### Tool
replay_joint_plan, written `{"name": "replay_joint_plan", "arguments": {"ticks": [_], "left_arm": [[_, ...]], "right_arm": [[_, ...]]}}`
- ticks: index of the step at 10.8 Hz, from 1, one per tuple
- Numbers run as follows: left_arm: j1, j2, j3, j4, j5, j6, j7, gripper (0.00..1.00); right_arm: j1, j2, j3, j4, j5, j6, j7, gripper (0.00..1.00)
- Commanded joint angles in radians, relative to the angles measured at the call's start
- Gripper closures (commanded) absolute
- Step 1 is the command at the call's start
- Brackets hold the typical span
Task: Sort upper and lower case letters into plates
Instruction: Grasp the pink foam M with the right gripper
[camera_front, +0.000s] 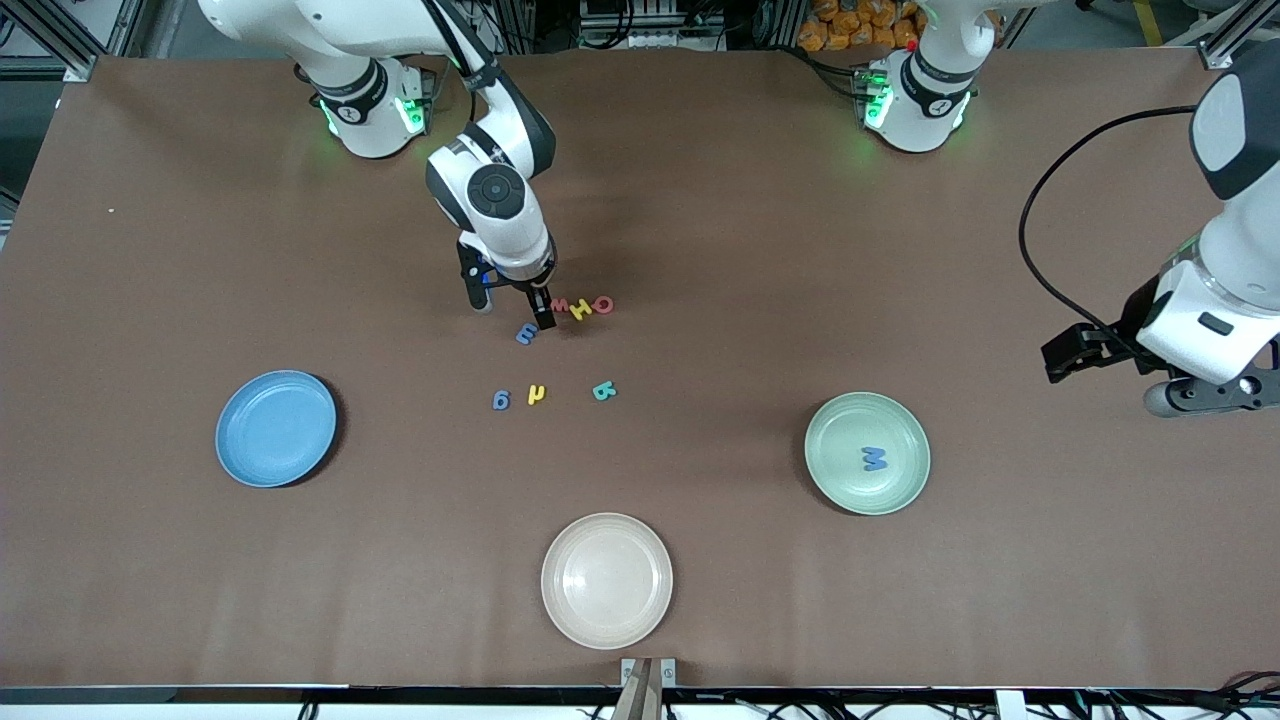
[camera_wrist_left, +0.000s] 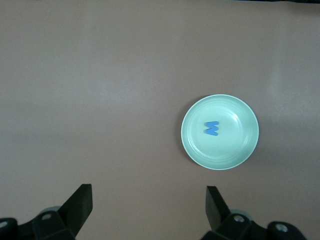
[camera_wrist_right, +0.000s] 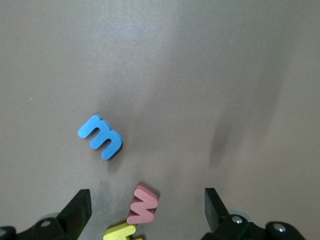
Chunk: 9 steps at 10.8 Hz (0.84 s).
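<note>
Letters lie in a short row across the table under the right gripper's open jaws.

Flat blue foam letter M sits in the round pale green plate toward the left arm's end. Round blue plate sits at the right arm's end, with the round cream plate between them, nearest the front camera.

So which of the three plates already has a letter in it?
The pale green plate, toward the left arm's end of the table: a blue letter lies in it. The blue plate and the cream plate hold nothing.
</note>
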<state>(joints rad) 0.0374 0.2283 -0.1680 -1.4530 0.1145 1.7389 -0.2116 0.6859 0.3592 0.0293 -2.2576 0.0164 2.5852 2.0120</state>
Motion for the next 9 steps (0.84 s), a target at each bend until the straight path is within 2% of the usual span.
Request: {"name": "replay_joint_plan", "arguments": {"ticks": [1, 4, 9], "left_arm": [[0.007, -0.012, -0.002, -0.013, -0.021, -0.012, 0.031, 0.0], [0.006, -0.009, -0.007, -0.015, -0.021, -0.012, 0.029, 0.0], [-0.011, 0.003, -0.019, -0.018, -0.023, -0.012, 0.014, 0.0]], "right_arm": [[0.017, 0.044, -0.006, -0.003, -0.012, 0.097, 0.106, 0.0], [0.035, 0.081, -0.008, 0.0, -0.012, 0.136, 0.12, 0.0], [0.049, 0.081, -0.006, 0.026, -0.012, 0.136, 0.154, 0.0]]}}
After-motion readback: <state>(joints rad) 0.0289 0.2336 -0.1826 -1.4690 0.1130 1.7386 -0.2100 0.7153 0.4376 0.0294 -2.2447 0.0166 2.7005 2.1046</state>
